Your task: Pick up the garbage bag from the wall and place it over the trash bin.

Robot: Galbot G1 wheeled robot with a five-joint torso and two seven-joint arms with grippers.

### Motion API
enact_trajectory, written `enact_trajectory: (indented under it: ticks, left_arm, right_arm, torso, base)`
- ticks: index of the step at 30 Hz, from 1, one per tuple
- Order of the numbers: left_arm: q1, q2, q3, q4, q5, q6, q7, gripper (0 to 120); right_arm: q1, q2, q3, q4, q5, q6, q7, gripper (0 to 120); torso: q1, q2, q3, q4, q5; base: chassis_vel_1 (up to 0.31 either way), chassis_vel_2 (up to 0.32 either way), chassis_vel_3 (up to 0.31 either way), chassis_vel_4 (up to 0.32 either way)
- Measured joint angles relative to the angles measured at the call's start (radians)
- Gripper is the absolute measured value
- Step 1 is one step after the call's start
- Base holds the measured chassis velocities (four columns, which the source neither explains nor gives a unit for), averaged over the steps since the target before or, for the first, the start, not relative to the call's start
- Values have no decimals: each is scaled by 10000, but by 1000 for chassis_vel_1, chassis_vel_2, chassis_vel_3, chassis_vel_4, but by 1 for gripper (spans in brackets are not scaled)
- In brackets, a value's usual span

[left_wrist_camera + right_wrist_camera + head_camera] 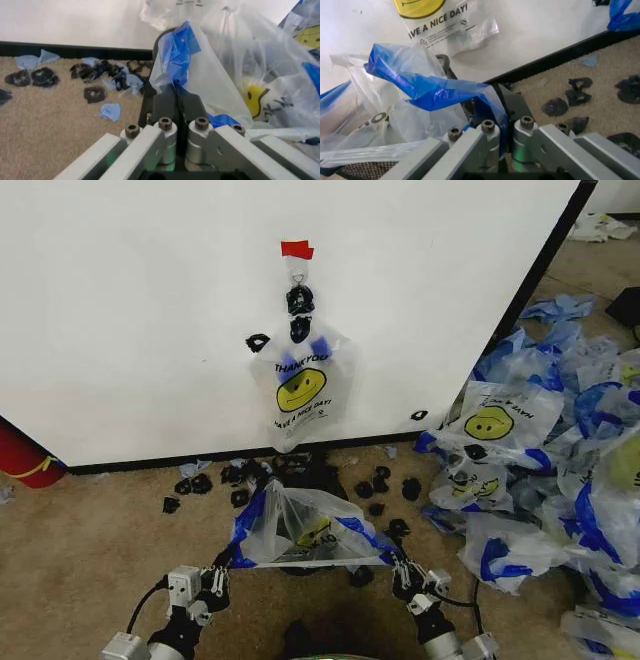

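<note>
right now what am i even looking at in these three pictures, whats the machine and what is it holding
It is a wheeled robot with two arms. The wide picture comes from its head camera, looking down; the other two come from cameras on its wrists. The left end effector and right end effector each pinch a blue edge of the garbage bag, holding it spread between them low in front of the wall. The wrist views show those pinched edges close up. An identical bag hangs from a hook on the wall. Black scraps lie on the carpet, and a heap of more bags sits on the robot's right.
</note>
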Motion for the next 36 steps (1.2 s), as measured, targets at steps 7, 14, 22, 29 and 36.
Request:
enact_trajectory:
  ticks: [7, 14, 22, 29, 36]
  left_arm:
    - [78, -16, 70, 146, 8, -17, -27, 0]
    - [18, 211, 96, 294, -4, -3, -44, 0]
    - [-5, 516, 80, 317, -249, 198, -189, 0]
    - [-109, 613, 56, 371, -486, 311, -313, 0]
    - [-87, 665, 46, 335, -580, 367, -398, 0]
  right_arm:
    - [170, 32, -316, -120, -242, -60, 166, 0]
    - [485, -18, -509, -315, -431, -151, 276, 0]
    - [892, -271, -715, -261, -578, -485, 536, 0]
    - [1275, -476, -1169, -126, -730, -900, 915, 0]
    - [1416, -660, -1727, -158, -1090, -1059, 1159, 0]
  torso:
    - [0, 0, 0, 0, 0]
    - [0, 2, 0, -1, 0]
    - [0, 2, 0, 0, 0]
    - [0, 2, 0, 0, -1]
    - [0, 1, 0, 0, 1]
  base:
    - [0, 0, 0, 0]
    - [0, 0, 0, 0]
    - [0, 0, 0, 0]
    - [0, 0, 0, 0]
    - [0, 0, 0, 0]
